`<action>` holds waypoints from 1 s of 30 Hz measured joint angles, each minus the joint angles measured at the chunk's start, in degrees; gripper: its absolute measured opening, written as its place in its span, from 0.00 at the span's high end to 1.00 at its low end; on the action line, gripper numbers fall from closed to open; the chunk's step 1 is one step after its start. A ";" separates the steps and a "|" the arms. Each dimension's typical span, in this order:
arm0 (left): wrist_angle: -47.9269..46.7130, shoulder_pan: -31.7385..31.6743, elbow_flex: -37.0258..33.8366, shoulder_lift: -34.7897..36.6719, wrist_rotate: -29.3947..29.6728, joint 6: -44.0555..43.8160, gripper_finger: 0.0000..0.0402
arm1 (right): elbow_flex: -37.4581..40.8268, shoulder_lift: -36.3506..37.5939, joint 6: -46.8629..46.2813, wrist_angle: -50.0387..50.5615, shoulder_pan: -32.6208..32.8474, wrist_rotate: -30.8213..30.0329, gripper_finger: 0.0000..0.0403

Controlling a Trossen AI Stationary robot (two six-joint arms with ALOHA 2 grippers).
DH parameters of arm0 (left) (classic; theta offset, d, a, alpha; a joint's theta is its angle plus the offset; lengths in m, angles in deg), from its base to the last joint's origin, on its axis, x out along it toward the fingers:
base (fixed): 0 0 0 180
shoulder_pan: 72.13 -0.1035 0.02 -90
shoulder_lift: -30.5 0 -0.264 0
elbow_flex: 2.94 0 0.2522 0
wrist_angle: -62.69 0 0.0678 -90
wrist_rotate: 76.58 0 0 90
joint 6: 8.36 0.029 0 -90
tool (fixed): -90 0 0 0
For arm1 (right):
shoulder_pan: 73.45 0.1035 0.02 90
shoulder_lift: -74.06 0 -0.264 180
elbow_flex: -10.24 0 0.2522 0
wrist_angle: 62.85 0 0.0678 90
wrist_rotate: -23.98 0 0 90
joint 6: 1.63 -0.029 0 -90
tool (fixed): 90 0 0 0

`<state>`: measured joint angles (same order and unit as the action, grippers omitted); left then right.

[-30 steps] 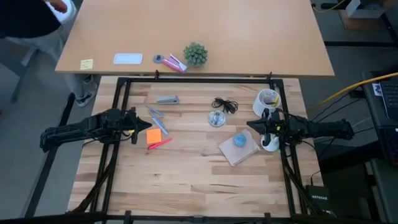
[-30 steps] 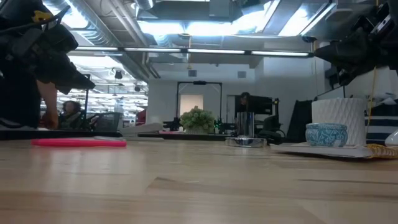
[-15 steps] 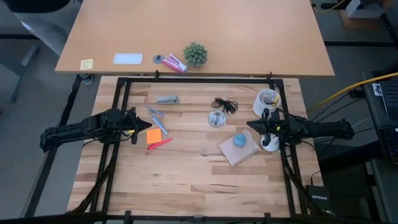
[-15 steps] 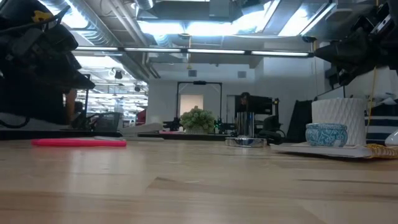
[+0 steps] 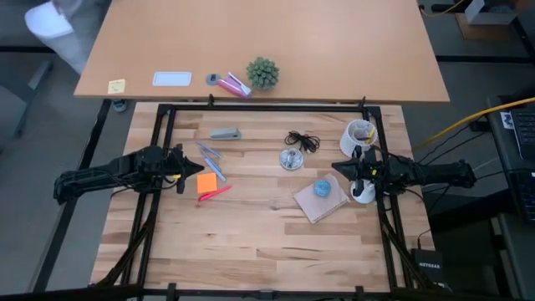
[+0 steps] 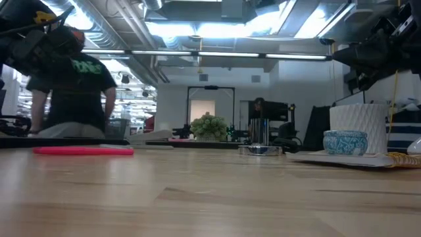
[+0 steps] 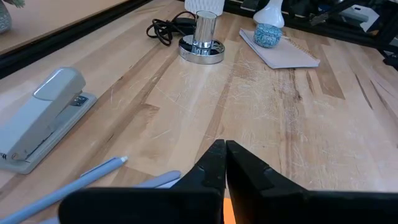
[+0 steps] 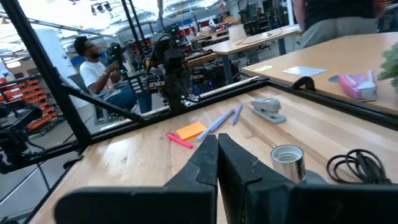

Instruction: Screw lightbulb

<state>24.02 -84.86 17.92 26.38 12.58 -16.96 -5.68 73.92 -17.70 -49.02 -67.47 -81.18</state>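
Observation:
The white lightbulb (image 5: 362, 195) is on the table at the right, partly under my right arm, next to the notebook; it also shows in the left wrist view (image 7: 271, 11) behind the blue blob. The shiny metal socket (image 5: 291, 159) stands upright on its round base mid-table, with its black cord (image 5: 303, 140) coiled behind it. My left gripper (image 5: 201, 170) is shut and empty above the orange notes at the left. My right gripper (image 5: 336, 170) is shut and empty above the table, between the socket and the bulb.
A grey stapler (image 5: 225, 133), pens (image 5: 209, 156), orange sticky notes (image 5: 207, 181) and a pink pen (image 5: 216, 192) lie near my left gripper. A notebook (image 5: 320, 206) carries a blue blob (image 5: 322, 188). A white mug (image 5: 361, 132) stands far right. A person (image 6: 72, 92) is beyond the table.
Both arms and everything on the table have kept still. A person has moved about in the room beyond the table's far left corner.

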 joint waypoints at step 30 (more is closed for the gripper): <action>0.00 0.00 0.01 0.00 -0.01 0.00 0.99 | -16.70 -4.27 25.98 -0.05 0.00 -8.01 0.88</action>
<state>24.02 -84.86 17.94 26.38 12.57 -16.96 -22.37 69.65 8.28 -49.07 -67.47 -89.19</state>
